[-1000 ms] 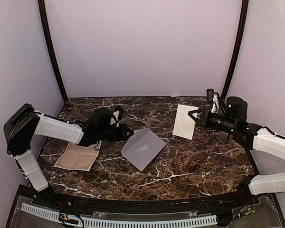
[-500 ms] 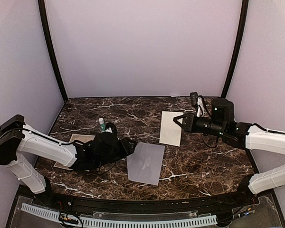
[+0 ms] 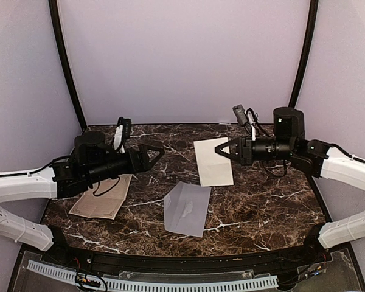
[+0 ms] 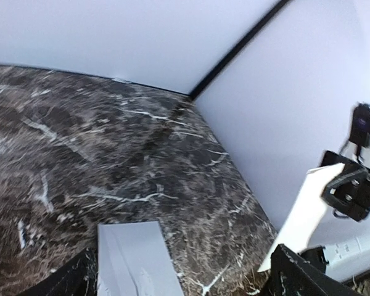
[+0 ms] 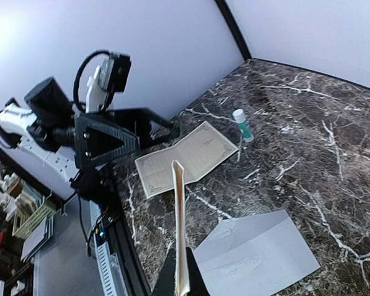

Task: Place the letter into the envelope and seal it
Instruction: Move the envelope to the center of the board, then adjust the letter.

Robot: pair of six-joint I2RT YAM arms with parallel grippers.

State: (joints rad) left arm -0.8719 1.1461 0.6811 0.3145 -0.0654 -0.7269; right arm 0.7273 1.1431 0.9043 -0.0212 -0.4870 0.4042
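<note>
Envelope of plain pale grey-lavender paper (image 3: 187,208), one only, lies flat in the overhead view at about 6 o'clock on the dark brown, white-veined marble surface (image 3: 261,201). It is a four-sided sheet with a faint crumple near its middle, and neither pincer touches it. One plain white rectangular paper letter (image 3: 213,163) sits at 1 o'clock, raised off the surface and pinched at its right edge by the right pincer (image 3: 222,149), whose jaws are closed on it. One tan paper sheet with an ornate border (image 3: 103,196) lies flat at 8 o'clock. The left pincer (image 3: 149,154) hangs above the surface between the tan sheet and the letter, its black triangular jaws spread wide and empty. Nothing is inside the envelope that can be seen.

From the left wrist, the envelope's far end shows at 6 o'clock, between the two widely parted black fingers (image 4: 302,277). The letter stands tilted at 3 o'clock, clamped in the right pincer.

From the right wrist, the letter is seen edge-on as a thin pale strip at 6 o'clock. The envelope lies at 5 o'clock and the tan sheet near the centre. One small clear bottle with a white cap and green label (image 5: 241,125) stands upright just beside the tan sheet, at 1 o'clock.
</note>
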